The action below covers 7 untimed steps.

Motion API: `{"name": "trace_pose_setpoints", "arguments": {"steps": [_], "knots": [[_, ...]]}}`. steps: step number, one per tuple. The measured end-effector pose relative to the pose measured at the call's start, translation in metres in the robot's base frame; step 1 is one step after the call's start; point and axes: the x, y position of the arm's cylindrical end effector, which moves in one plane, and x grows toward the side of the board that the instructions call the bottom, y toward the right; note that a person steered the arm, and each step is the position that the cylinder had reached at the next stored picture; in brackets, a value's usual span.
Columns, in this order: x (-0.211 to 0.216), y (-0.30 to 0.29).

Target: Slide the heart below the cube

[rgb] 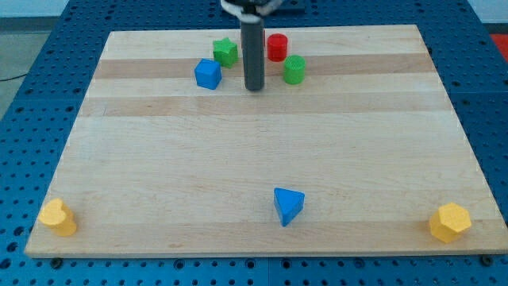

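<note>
A yellow heart (58, 217) lies at the board's bottom-left corner. A blue cube (208, 74) sits near the view's top, left of centre. My tip (254, 88) rests on the board just right of the blue cube, with a small gap between them, and far from the heart. The rod stands upright between the cube and a green cylinder (294, 70).
A green star (225, 52) sits above and right of the cube. A red cylinder (276, 47) stands behind the rod's right side. A blue triangle (288, 206) lies at bottom centre. A yellow hexagon (450, 222) sits at the bottom-right corner of the wooden board (254, 151).
</note>
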Motion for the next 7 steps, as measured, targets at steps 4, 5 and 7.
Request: {"name": "trace_pose_setpoints", "arguments": {"steps": [4, 5, 7], "knots": [[0.108, -0.291], [0.111, -0.294], [0.225, -0.292]]}}
